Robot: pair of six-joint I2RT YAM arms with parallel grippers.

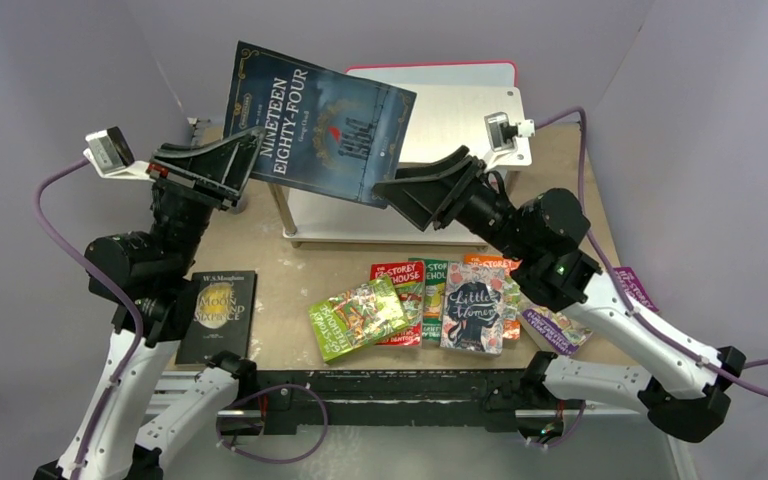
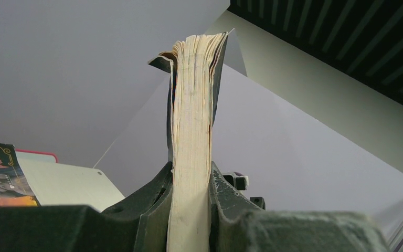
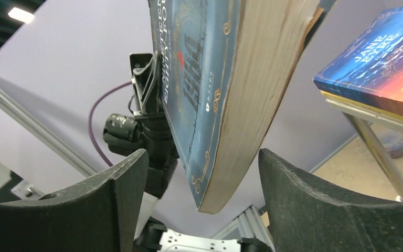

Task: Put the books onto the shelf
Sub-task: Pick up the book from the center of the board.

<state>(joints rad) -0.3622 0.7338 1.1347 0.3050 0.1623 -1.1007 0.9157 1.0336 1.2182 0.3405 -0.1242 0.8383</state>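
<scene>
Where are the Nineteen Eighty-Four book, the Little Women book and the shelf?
Nineteen Eighty-Four book (image 1: 315,125): top view, middle of its front cover.
Little Women book (image 1: 472,305): top view, middle of its cover.
shelf (image 1: 360,220): top view, bare lower board.

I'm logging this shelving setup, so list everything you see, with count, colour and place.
Table: one, tan.
Shelf: one, silver-white, back centre.
Big book: one, dark blue, held in the air above the shelf.
Books on shelf: apparently two, blue over yellow, top board.
Black book: one, front left.
Paperback pile: six or more, green, red, orange, floral, purple, front centre-right.
Board: one, white with pink edge, behind shelf.
Left gripper: one, black, shut on big book.
Right gripper: one, black, open around its lower corner.
</scene>
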